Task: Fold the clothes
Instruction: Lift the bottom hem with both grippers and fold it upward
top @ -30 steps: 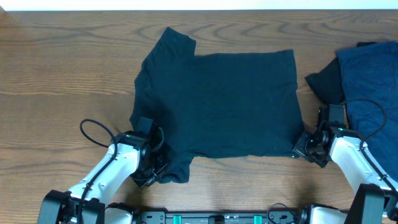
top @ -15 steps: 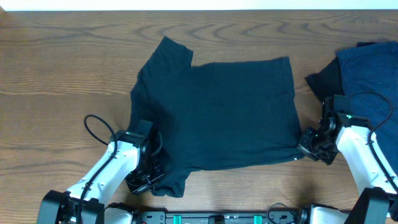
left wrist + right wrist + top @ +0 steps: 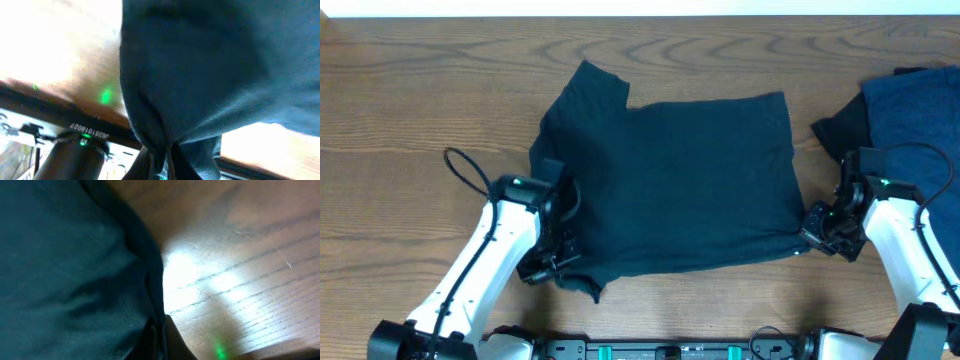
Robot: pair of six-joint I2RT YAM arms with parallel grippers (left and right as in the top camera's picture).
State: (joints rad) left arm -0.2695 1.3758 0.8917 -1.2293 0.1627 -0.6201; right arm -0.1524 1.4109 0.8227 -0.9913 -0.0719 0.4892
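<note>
Left end effector (image 3: 554, 268): clamped on the T-shirt (image 3: 670, 180) at its near sleeve; the left wrist view shows the bunched cloth pinched.
Right end effector (image 3: 813, 233): clamped on the near hem corner, clear from the right wrist view.
T-shirt: spread mid-bench (image 3: 410, 110).
Overhead only: navy garment (image 3: 920, 110), far right.

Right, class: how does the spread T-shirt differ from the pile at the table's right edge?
The T-shirt lies spread flat; the pile is bunched and cut off by the frame. The T-shirt is teal-black; the pile's top is lighter blue. The left gripper and right gripper pinch the T-shirt, not the pile. Both are dark fabric.
</note>
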